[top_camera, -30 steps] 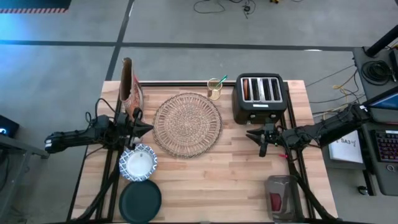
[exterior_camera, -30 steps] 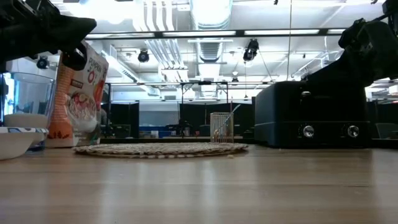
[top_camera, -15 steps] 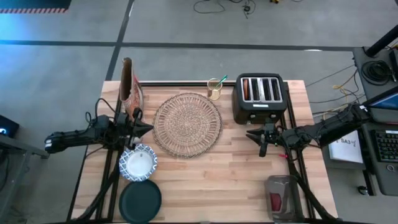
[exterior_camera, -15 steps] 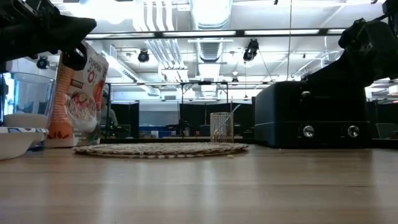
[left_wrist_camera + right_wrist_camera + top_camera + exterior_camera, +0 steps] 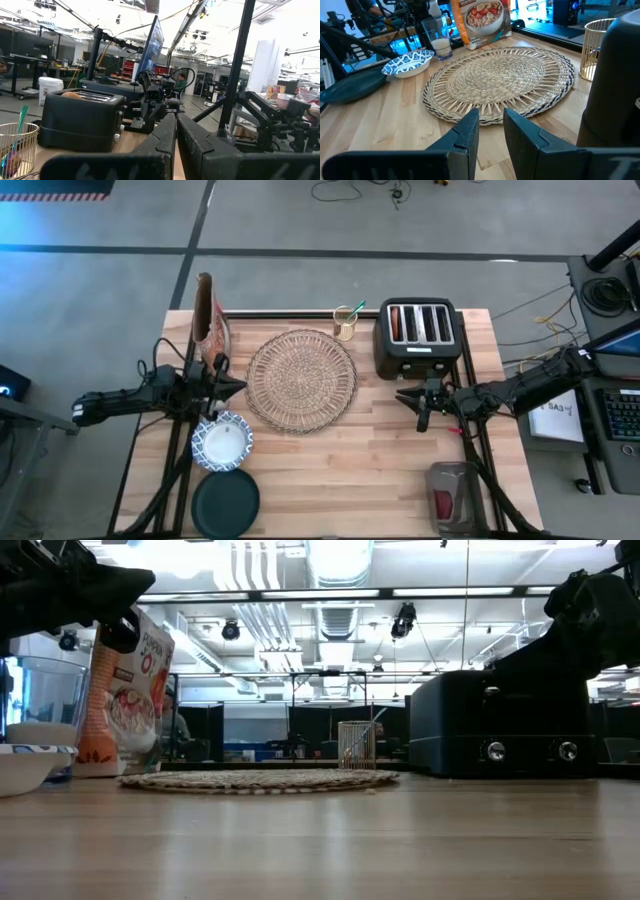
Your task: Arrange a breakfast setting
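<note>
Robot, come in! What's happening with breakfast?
Left gripper shut, right gripper open, both empty. Placemat bare; bowl, plate beside it. Nothing blocking.

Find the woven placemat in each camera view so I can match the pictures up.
High view: placemat at table centre, left of the toaster.
Low view: a thin flat disc left of centre; toaster to its right.
Left wrist view: only a sliver of placemat at the bottom left corner; the toaster shows.
Right wrist view: placemat fills the middle; toaster at right edge.
Shared landmark: the toaster.

One placemat (image 5: 301, 380), one plate (image 5: 226, 503), one bowl (image 5: 222, 442), one glass (image 5: 436, 36), one toaster (image 5: 418, 336), one cereal box (image 5: 209, 320).
</note>
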Motion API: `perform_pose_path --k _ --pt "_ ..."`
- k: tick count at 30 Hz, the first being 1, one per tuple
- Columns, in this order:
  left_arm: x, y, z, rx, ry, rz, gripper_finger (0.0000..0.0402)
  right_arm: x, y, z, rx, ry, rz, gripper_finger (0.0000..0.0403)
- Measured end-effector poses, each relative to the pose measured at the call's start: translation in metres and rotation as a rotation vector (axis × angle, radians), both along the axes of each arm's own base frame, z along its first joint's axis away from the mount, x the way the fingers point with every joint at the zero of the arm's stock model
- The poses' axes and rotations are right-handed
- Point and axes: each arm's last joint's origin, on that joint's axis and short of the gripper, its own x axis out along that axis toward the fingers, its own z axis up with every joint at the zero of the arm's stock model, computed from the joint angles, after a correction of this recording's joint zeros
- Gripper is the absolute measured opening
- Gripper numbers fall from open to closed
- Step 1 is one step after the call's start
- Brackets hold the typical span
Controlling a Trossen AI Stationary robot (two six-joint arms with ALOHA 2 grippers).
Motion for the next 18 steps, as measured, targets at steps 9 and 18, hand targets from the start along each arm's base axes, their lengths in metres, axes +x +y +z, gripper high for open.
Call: perform_pose_path --k 9,18 --pt "-0.0005 0.0007 0.0017 -0.005 -0.02 0.026 0.0 0.0 0.0 0.0 0.0 0.0 0.0 0.0079" --pt "-0.0006 0.0007 0.0021 -0.023 -0.023 0.021 0.0 0.0 0.0 0.0 0.0 0.0 0.0 0.0079"
